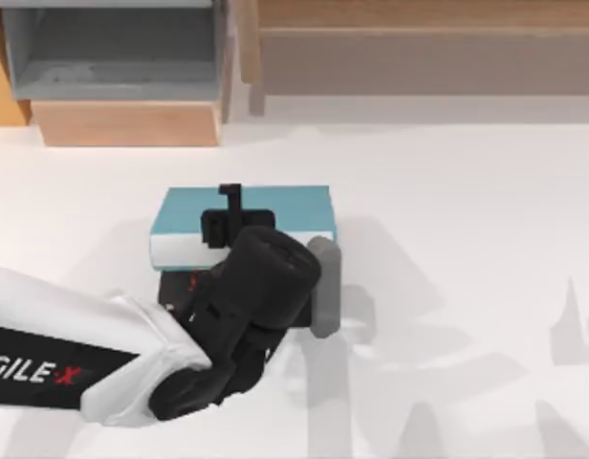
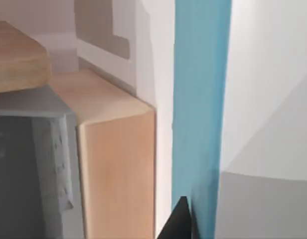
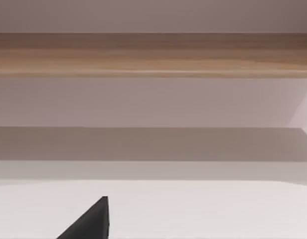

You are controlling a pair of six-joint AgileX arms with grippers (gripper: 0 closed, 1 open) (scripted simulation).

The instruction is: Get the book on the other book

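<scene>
Our left gripper [image 1: 232, 212] reaches in over the white table [image 1: 467, 239] from the left and sits on the teal book [image 1: 285, 206]. One dark finger [image 1: 229, 196] lies across the cover and the rest of the claw hides the near edge, so we cannot tell how wide it stands or whether it grips. The teal book rests slightly askew on the black book [image 1: 176, 287]. That book shows just below and left of the claw as a dark corner with red marks, mostly covered by our wrist. Beyond the claw, a grey open cabinet [image 1: 113, 53] with a wooden base [image 1: 127, 122] stands at the table's back.

Our left wrist view shows the teal book [image 2: 201, 99] as a blue band beside a fingertip [image 2: 179, 221], with the wooden block [image 2: 118, 169] close by. Our right wrist view shows a dark fingertip [image 3: 91, 221] above bare table [image 3: 203, 209], facing a wooden ledge [image 3: 153, 52].
</scene>
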